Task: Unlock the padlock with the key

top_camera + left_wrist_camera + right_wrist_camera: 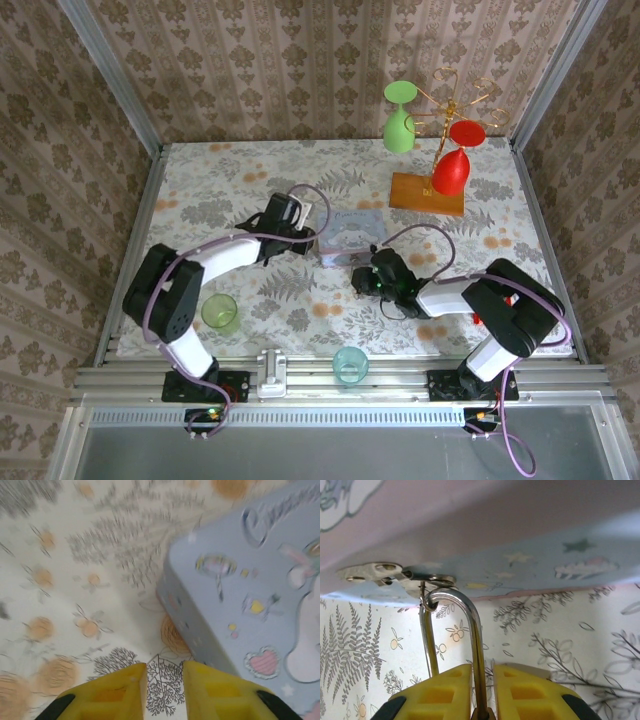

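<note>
While your right pincer (482, 672) sits at the bottom centre of its wrist view, it is clenched on the padlock (476, 630). The steel shackle rises out of the narrow gap between the yellow fingers. It hooks into the hasp (395, 575) of the pale blue tin box (530, 535) at upper left. The brass body barely shows at the bottom edge. Your left pincer (164, 677), bottom centre of its own view, stands released, with bare floral cloth (75, 580) between its fingers, near the tin's corner. Overhead, the tin sits mid-table (250, 170).
</note>
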You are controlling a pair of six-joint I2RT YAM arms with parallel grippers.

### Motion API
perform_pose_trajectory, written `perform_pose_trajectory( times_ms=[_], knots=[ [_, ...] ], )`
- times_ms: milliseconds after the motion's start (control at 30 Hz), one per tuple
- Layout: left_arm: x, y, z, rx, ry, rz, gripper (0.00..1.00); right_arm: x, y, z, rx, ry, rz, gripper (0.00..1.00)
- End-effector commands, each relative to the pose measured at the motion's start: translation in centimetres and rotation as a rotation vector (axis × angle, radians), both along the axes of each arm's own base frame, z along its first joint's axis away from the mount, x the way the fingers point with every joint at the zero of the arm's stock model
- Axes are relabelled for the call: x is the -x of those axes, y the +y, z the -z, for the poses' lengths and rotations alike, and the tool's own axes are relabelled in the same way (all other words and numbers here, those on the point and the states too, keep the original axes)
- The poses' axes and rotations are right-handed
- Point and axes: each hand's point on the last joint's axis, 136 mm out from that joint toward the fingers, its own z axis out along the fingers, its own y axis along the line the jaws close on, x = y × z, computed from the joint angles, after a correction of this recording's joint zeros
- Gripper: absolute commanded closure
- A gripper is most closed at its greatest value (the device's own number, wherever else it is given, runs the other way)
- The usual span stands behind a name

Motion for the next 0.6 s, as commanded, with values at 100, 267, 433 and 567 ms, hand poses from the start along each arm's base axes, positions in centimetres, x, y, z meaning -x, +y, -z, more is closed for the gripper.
perform_pose_trajectory(
  times_ms=[100,267,433,567],
  knots=[
    [-0.1,-7.7,-7.3,0.088,-0.182,0.301,0.64,-0.1,-1.4,0.7,-0.062,0.04,0.169,0.99],
    [2.2,-12.7,-2.4,0.0,-0.115,0.496,0.65,0.1,-1.8,1.0,-0.129,0.031,0.244,1.0],
    [1.5,-12.5,1.4,-0.069,-0.058,0.445,0.68,-0.1,-0.5,1.2,-0.154,0.014,0.257,1.0],
    [1.7,-11.2,3.4,-0.131,-0.05,0.396,0.73,-0.8,0.6,1.0,-0.181,-0.008,0.282,1.0]
  ],
)
